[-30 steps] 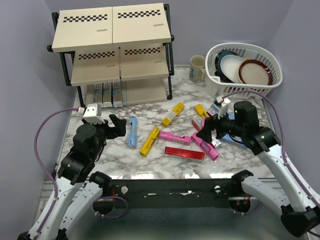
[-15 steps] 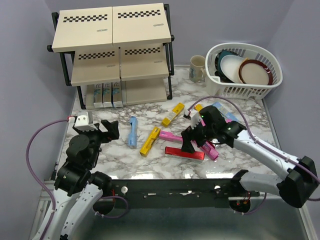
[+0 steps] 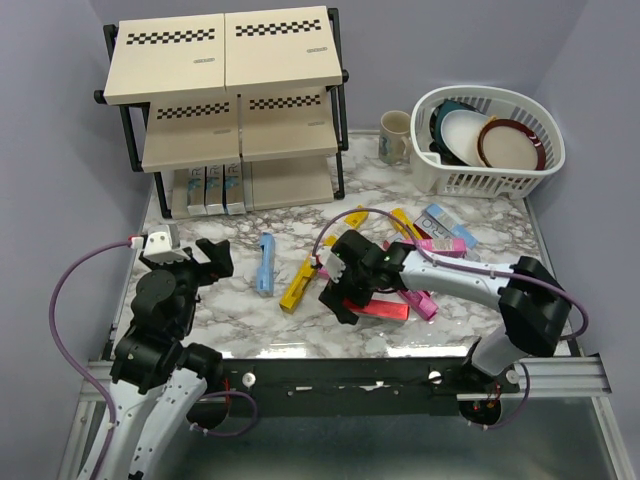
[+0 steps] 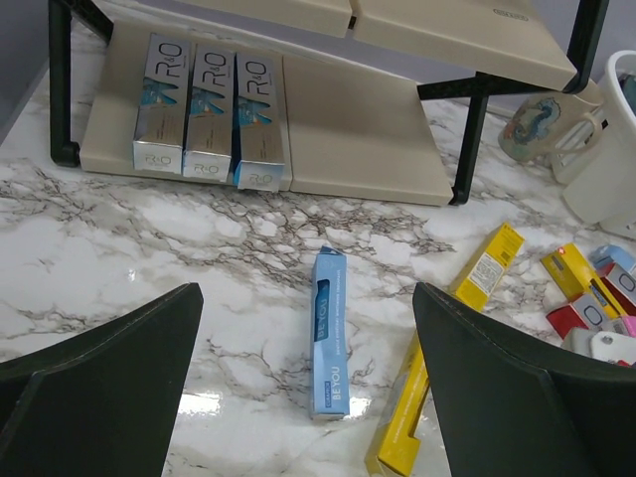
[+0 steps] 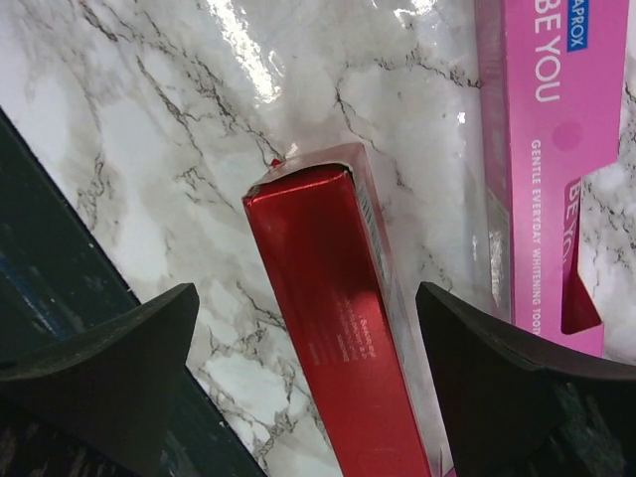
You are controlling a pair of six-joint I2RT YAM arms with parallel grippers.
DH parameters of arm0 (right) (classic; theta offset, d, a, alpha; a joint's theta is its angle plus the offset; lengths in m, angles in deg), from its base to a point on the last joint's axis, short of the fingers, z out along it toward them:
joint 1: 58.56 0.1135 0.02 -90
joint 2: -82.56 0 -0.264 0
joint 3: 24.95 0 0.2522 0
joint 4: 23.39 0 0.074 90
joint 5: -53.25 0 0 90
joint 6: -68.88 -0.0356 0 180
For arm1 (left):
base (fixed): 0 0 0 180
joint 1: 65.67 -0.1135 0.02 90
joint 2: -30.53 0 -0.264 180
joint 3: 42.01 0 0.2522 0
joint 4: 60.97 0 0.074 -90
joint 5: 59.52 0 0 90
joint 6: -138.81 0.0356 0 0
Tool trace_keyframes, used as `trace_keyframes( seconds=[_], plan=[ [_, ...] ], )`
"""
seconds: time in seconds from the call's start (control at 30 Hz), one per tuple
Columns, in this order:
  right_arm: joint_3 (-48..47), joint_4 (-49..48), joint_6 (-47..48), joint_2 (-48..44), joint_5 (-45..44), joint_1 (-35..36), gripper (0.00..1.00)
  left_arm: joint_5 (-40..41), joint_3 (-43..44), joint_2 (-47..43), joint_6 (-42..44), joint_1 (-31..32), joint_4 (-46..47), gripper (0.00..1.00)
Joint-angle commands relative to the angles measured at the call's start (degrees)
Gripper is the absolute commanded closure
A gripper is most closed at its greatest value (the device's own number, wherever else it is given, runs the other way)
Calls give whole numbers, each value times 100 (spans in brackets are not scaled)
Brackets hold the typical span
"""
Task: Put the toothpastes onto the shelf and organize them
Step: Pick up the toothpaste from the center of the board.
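Directly beneath your right gripper [image 5: 306, 303], jaws spread wide and empty, a red toothpaste carton [image 5: 338, 397] lies flat under the gap. Ahead of your left gripper [image 4: 306, 298], equally wide, a light blue carton [image 4: 329, 343]; shelf [image 4: 348, 159] beyond.

Lavender walls [image 3: 50, 120] surround a glossy white marble table [image 3: 240, 310].

Overhead, the right end effector [image 3: 338, 298] covered only the left end of the red carton [image 3: 390, 311], so most of it showed. On the right wrist cam that carton ran off the bottom edge and the pink carton [image 5: 537, 149] ran out the top. The left wrist cam cropped the white basket [image 4: 611, 149].
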Motion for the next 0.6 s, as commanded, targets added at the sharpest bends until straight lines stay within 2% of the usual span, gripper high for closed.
trace_keyframes(
  seconds=[0.0,0.27,0.57],
  plan=[
    [-361,320,242,515,-469,332,0,-119,-47,-3,68,-118,104,1],
    [-344,699,84,1070,-795,641,1,-400,-82,41,77,-320,183,1],
    [-466,1085,-57,1421,-1110,860,10,-655,-108,138,68,-461,227,1]
  ],
)
